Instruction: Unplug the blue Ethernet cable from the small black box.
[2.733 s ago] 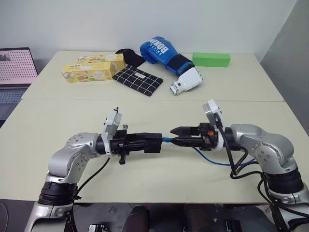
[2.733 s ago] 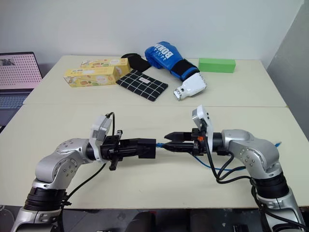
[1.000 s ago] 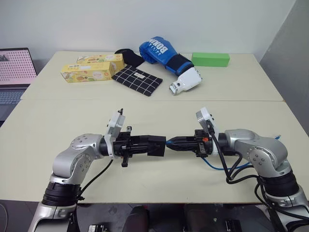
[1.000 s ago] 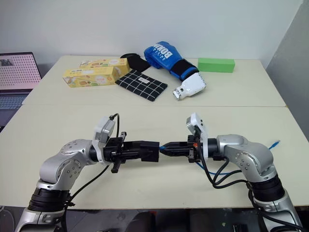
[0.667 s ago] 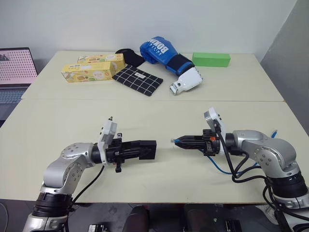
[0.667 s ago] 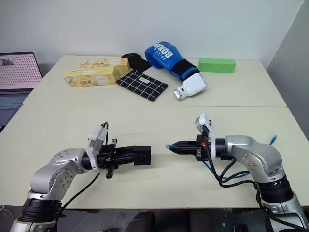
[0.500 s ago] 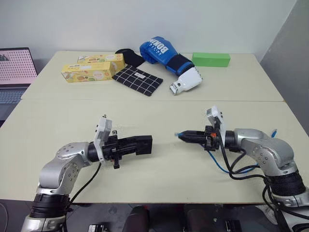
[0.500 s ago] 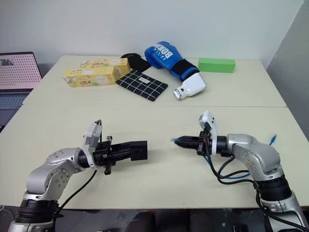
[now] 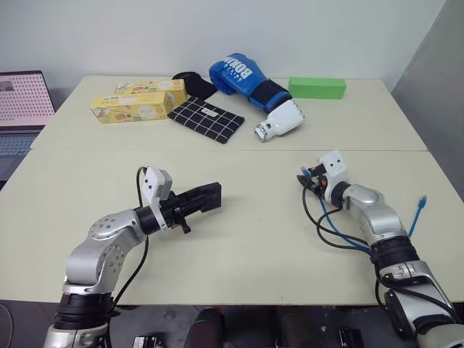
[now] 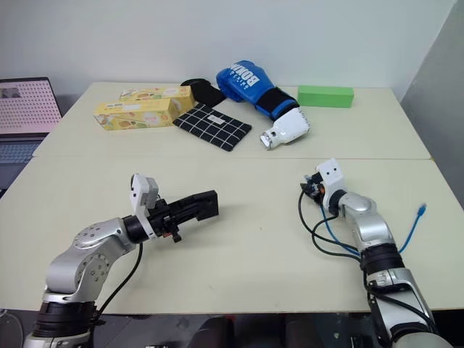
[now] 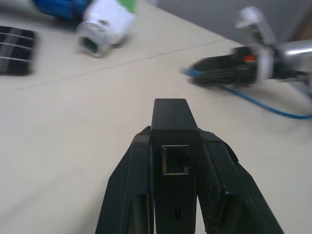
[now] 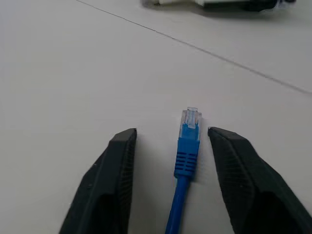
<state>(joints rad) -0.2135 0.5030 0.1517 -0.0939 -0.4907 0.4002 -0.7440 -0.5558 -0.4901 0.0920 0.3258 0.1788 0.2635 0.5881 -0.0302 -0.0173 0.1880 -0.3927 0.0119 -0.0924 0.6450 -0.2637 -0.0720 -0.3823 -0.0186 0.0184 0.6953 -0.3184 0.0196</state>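
Since my right gripper [image 12: 170,183] stands apart with the blue Ethernet cable [image 12: 187,144] lying loose between its fingers, a careless sweep could drag it. Its plug and long axis point toward 12 o'clock. My left gripper [image 11: 170,156] clamps the small black box [image 11: 174,161], port facing 6 o'clock.

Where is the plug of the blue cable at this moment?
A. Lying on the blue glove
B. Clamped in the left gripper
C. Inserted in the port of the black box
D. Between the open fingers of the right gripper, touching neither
D: the right wrist view shows the plug free between the spread fingers of the right gripper, and the port of the black box, clamped in the left gripper, is empty.
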